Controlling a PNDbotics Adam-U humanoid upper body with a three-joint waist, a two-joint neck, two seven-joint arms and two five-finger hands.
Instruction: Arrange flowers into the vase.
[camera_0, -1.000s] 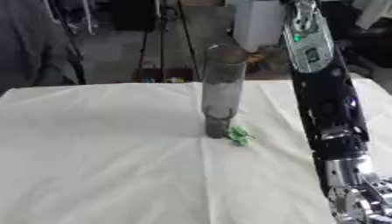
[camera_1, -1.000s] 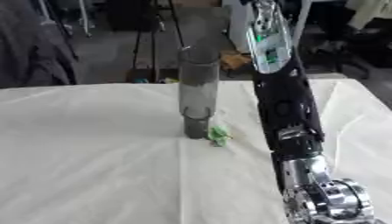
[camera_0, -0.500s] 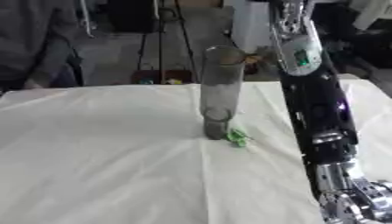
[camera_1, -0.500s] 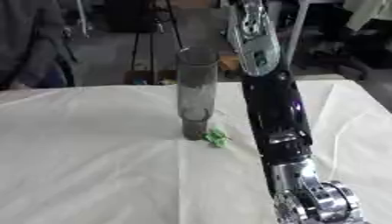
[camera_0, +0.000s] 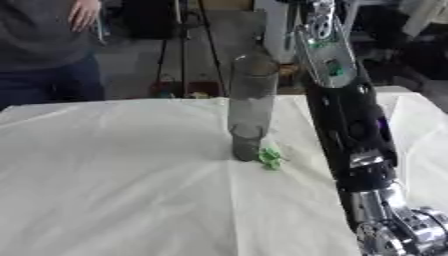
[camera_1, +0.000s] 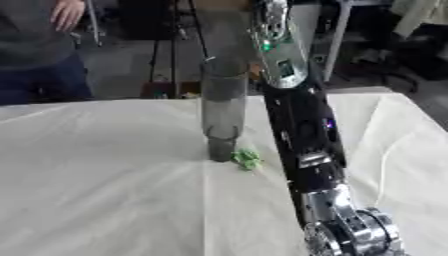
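Vase (camera_0: 251, 107): tall smoky glass cylinder, standing upright.
Sprig (camera_0: 270, 157): crinkled green, touching vase base.
Cloth (camera_0: 114, 180): white, creased.
Right arm (camera_0: 354, 125): rising beyond frame; fingers cannot tell.

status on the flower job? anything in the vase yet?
Done: nothing visible. The tall grey vase stands upright on the white cloth and no flower shows in it. In hand: unknown; the right arm reaches up out of view, robot hand unseen. Left: everything; only a small green scrap lies at the vase's base.
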